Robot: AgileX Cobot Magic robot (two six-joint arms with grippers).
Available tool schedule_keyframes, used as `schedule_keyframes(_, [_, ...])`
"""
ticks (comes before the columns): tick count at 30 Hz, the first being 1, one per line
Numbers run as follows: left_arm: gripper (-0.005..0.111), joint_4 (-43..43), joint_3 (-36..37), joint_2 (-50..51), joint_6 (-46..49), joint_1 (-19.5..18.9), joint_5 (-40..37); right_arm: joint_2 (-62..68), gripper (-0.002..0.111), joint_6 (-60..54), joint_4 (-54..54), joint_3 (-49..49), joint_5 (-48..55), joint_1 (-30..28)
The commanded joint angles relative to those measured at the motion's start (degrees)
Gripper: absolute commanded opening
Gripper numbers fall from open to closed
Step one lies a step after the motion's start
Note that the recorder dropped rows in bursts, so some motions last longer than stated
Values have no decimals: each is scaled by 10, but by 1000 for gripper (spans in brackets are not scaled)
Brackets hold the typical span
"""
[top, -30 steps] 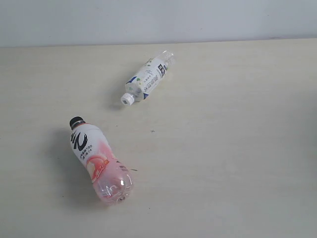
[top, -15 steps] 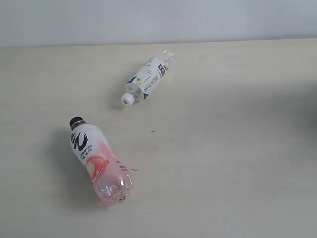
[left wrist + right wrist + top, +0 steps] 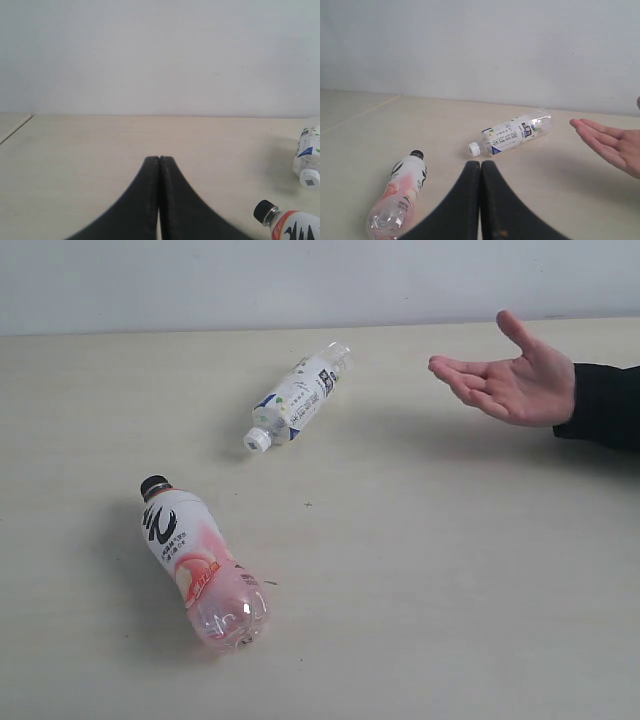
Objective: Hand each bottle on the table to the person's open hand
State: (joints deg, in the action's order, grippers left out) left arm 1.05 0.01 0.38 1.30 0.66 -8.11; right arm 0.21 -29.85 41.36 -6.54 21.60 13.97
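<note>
I see my left hand (image 3: 159, 160) and right hand (image 3: 480, 163) both pressed together, empty. On the pale beige bench (image 3: 450, 570) lie a pink-white clear plastic bottle with black cap (image 3: 200, 565) and a white-capped clear bottle with white label (image 3: 298, 397), well apart. A person's open palm (image 3: 515, 380) hovers right of the latter.

Hand (image 3: 515, 380) right of bottles (image 3: 298, 398) (on table (image 3: 450, 590))

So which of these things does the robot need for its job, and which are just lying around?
For the job:
pink bottle with black cap
white-capped bottle
person's open hand
table they lie on

Just there:
wall behind
tiny dark speck on the tabletop
</note>
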Motion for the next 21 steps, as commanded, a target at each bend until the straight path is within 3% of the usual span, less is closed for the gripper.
schedule_keyframes(1, [0,-1,0,-4,-1,0,1,-2,0,0,4,-3,-8,1])
schedule_keyframes(14, [0,-3,0,-4,-1,-1,26,-2,0,0,4,-3,-8,1])
schedule_keyframes(18, [0,50,0,-4,-117,-1,74,-2,0,0,4,-3,-8,1])
schedule_keyframes(21, [0,53,0,-4,-138,-1,77,-2,0,0,4,-3,-8,1])
